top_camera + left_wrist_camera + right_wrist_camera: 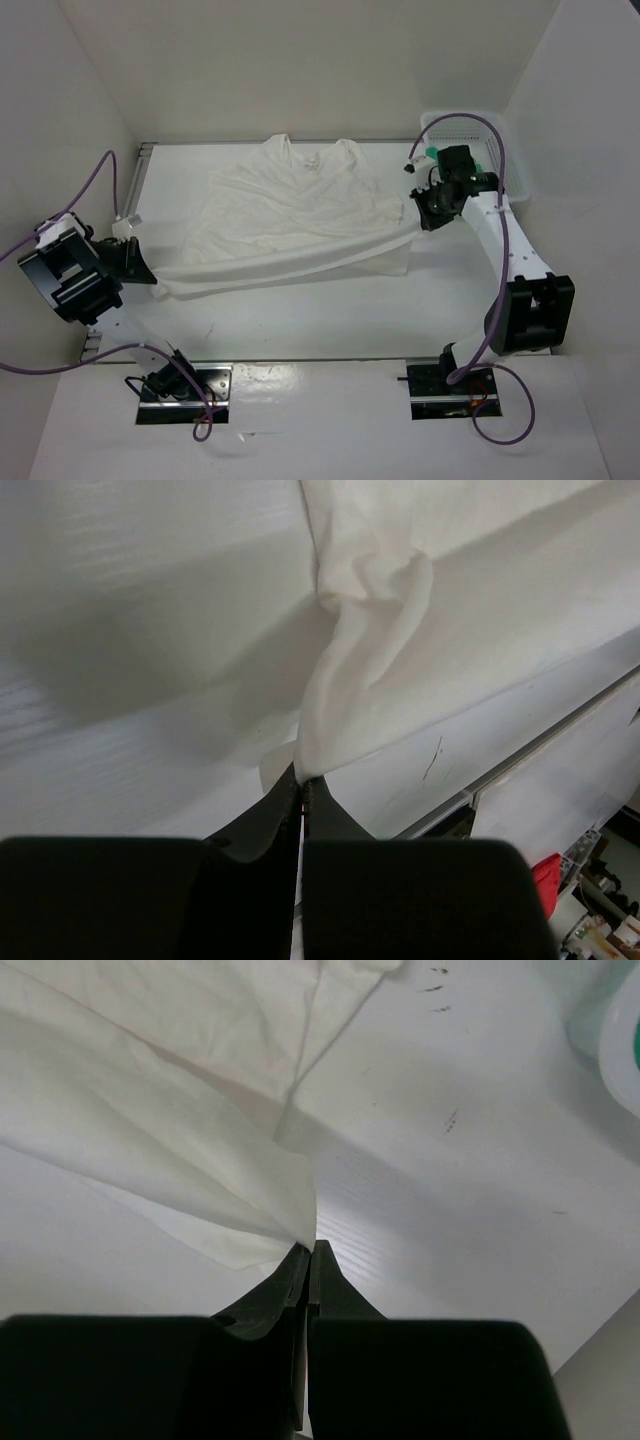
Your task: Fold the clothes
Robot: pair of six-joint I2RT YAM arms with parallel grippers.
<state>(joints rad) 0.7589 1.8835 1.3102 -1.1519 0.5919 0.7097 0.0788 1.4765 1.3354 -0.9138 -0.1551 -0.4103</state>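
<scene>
White garment [295, 215] wrinkled, spread on table's far half; near hem lifted taut, pinched at both ends.

No readable text, brand or number anywhere, white garment [290, 215] plain, dark scuffs [450, 1120] on the tabletop [480, 1210] — not letters

A robotics lab: 2 robot arms [520, 275] bolted to a white table [300, 320] between plain white walls [300, 60].

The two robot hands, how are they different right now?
The left gripper pinches the white garment's near left corner; the right gripper pinches its right edge, farther back by the basket. Cloth at the left gripper is bunched and twisted; at the right gripper it fans out flatter. Both are shut on the garment, stretching one edge between them.
</scene>
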